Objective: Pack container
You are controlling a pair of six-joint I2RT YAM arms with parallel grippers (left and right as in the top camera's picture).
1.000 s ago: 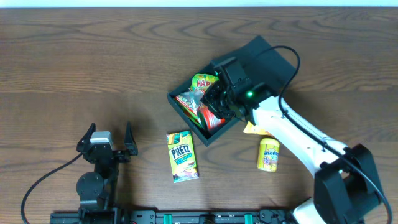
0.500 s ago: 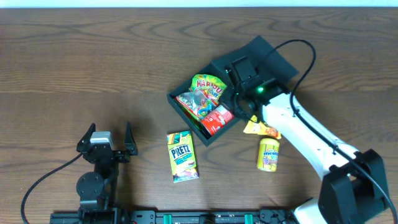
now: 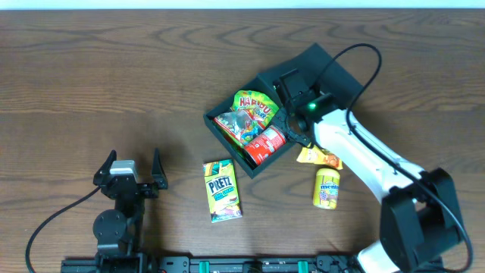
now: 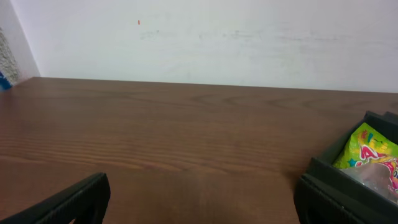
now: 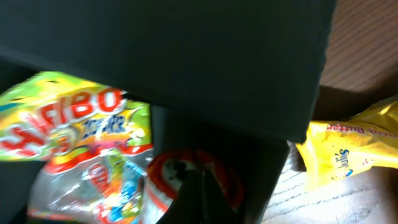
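Sitting right of centre on the table [image 3: 114,76], the container [image 3: 322,70] has its lid folded back. The right gripper [image 3: 288,129] hangs over its inside, jaws pressed together and empty; the left gripper [image 3: 130,171] rests well apart, jaws wide, and a Haribo bag [image 3: 254,102] lies inside

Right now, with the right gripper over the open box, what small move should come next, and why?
Probably lower the shut right gripper to push the red can further into the container, then open the gripper toward the yellow wrapper lying just outside the box. Its jaws look shut with nothing held, and that wrapper, the mentos tub and the Pretz box are not yet packed.
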